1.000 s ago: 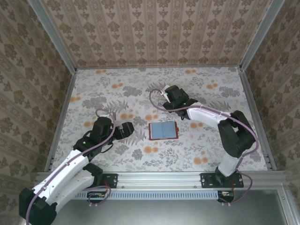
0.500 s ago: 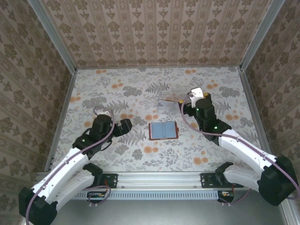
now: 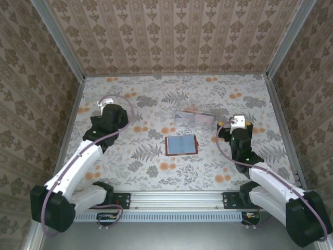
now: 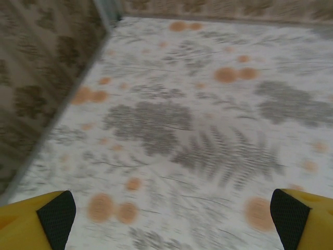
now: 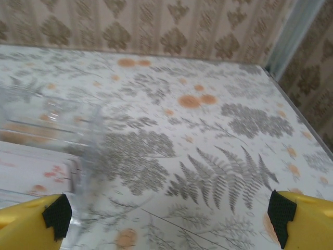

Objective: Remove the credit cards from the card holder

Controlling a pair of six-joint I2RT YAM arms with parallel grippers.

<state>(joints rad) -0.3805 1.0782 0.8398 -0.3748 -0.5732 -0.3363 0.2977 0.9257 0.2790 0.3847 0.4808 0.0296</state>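
Note:
The card holder (image 3: 181, 145) lies open and flat in the middle of the table, brown-edged with grey-blue pockets facing up. Pale credit cards (image 3: 201, 120) lie in a clear plastic tray (image 3: 193, 117) just behind it. In the right wrist view a pale card (image 5: 31, 174) shows blurred inside the tray (image 5: 78, 135) at the left. My left gripper (image 3: 105, 110) is far to the left of the holder, open (image 4: 171, 219) over bare tablecloth. My right gripper (image 3: 235, 126) sits right of the tray and holder, open (image 5: 169, 216) with nothing between its fingers.
Metal rails (image 3: 67, 125) and patterned walls (image 3: 171, 36) enclose the floral tablecloth. The left wrist view faces the left wall (image 4: 47, 78) and the table's back left corner. The right wrist view faces the back wall (image 5: 156, 31) and right corner post (image 5: 299, 31).
The right arm has drawn back from the tray to the right side, uncovering the tray and cards. The left arm has swung away from the holder toward the left wall.

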